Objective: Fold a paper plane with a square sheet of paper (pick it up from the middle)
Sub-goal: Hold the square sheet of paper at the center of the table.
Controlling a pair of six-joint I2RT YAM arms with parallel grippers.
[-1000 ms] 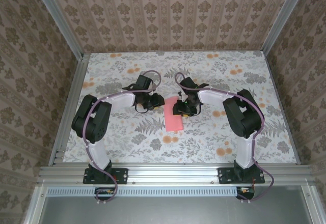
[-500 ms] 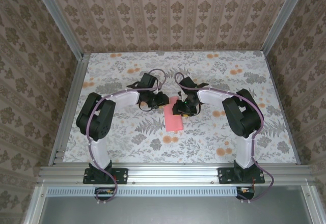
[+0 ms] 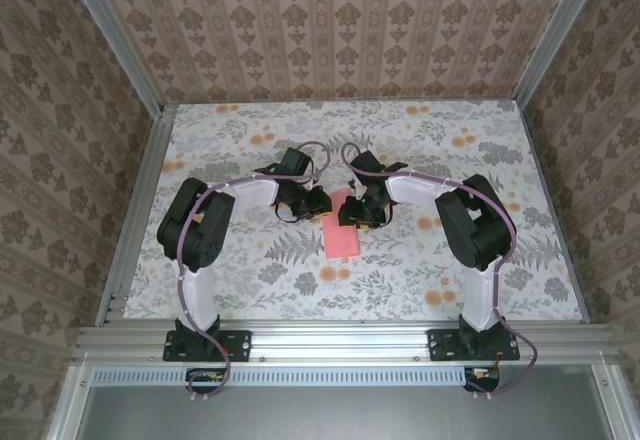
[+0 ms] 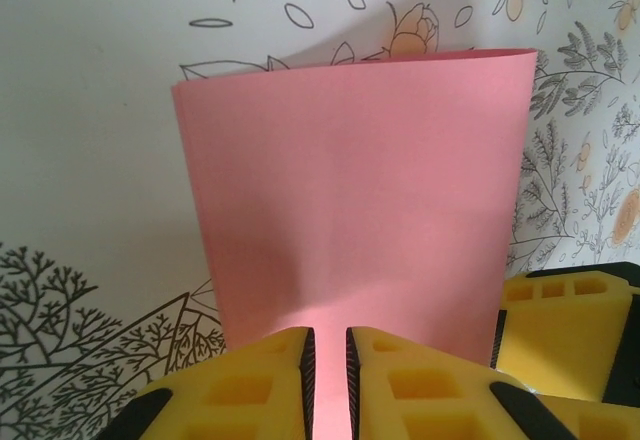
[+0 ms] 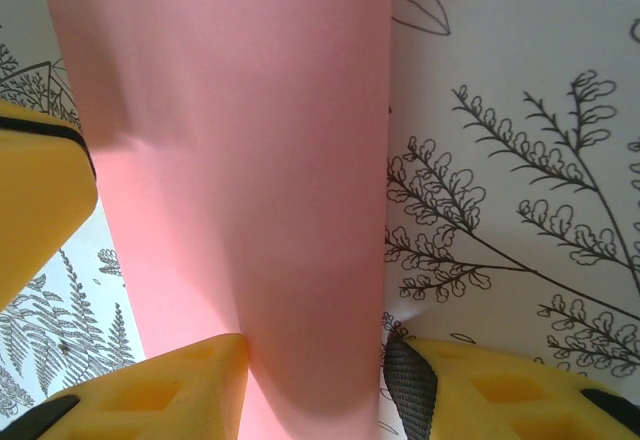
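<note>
You have a floral-print table (image 3: 420,280) inside patterned walls, and on it both black arms bend inward from the near rail, the left arm (image 3: 200,230) and the right arm (image 3: 470,220), so that their wrists meet near the middle. There lies the paper (image 3: 345,242), a narrow pink oblong with its long side running from near to far. Its near end is flat on the table and its far end sits between the two wrists. The right claw (image 5: 315,385) is about half open, and its yellow fingers (image 5: 170,390) stand on either side of a raised hump of the paper, each touching it, but you do not yet have hold of the sheet there. The left claw (image 4: 329,350) comes in from the opposite side. Its fingers (image 4: 250,385) are drawn almost together, with a thin slit between them and pink showing in that slit. You cannot tell from the left wrist view whether the edge is pinched.
</note>
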